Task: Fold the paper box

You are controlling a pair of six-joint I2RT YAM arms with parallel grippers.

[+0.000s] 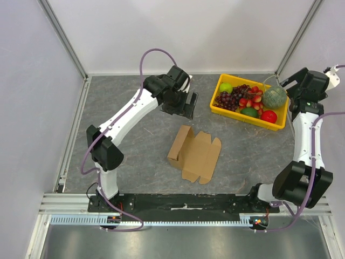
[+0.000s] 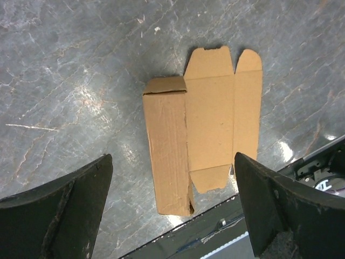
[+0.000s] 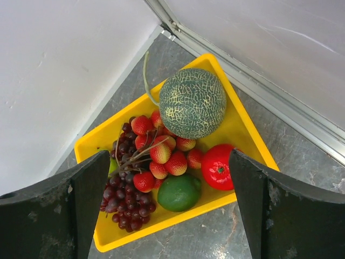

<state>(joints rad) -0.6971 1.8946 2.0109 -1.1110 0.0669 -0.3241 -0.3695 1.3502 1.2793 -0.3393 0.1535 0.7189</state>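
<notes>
Left pincer [image 1: 182,106] and right pincer [image 3: 170,156] both gape wide and empty, the paper box [image 1: 195,154] lies half-folded on the tabletop [image 1: 135,162] near my left, and I fear a one-sided push will skate the light card away rather than crease it.

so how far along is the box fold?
Done: barely anything. The box lies mostly flat, and only one long side panel looks raised. In hand: nothing. The left gripper hangs open above the box, and the right gripper is open over the fruit tray. Left: nearly all the folding of panels, flaps and tabs.
</notes>
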